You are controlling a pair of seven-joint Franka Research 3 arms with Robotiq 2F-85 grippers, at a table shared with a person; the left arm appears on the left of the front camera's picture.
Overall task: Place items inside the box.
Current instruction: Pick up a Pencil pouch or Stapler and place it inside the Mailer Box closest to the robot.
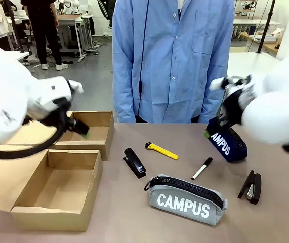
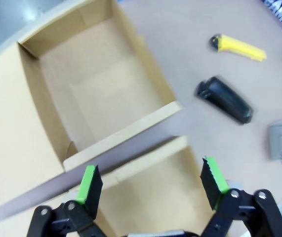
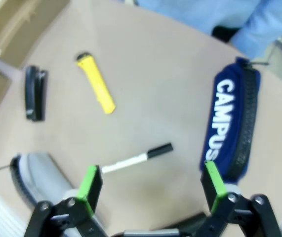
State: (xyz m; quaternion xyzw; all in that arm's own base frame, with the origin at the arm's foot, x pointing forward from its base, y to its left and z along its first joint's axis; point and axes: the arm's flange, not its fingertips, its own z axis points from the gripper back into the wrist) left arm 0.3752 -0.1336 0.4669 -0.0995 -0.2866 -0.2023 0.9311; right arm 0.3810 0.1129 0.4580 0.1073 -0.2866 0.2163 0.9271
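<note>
Two open cardboard box halves sit at the table's left, a near one (image 1: 58,190) and a far one (image 1: 94,132). My left gripper (image 1: 79,126) hangs open and empty over them; in its wrist view the open gripper (image 2: 151,180) is above the edge where the box (image 2: 106,98) halves meet. On the table lie a black stapler (image 1: 134,162), a yellow utility knife (image 1: 161,150), a marker pen (image 1: 202,168), a grey CAMPUS pouch (image 1: 187,199), a navy CAMPUS pouch (image 1: 228,144) and a second stapler (image 1: 250,187). My right gripper (image 3: 151,182) is open above the marker (image 3: 137,158), beside the navy pouch (image 3: 232,128).
A person in a blue shirt (image 1: 172,55) stands at the far edge of the table, with no hands over it. The brown tabletop (image 1: 129,217) between the boxes and the grey pouch has a black stapler on it.
</note>
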